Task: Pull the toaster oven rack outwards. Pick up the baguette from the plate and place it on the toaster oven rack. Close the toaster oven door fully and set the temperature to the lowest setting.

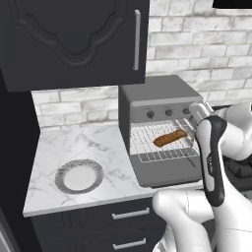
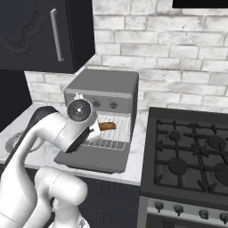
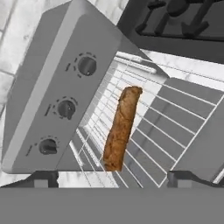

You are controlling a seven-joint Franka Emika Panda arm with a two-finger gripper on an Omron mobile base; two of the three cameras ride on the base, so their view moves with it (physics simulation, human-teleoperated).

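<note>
A: What's the biggest thing on the counter?
B: The toaster oven, its door dropped flat and open.
A: And the rack?
B: Pulled out over the door, with the baguette lying on its wires, below the three knobs.
A: The plate?
B: On the counter well left of the oven, with nothing on it.
A: The gripper?
B: Released, fingers spread wide above the baguette, gripping nothing.
</note>
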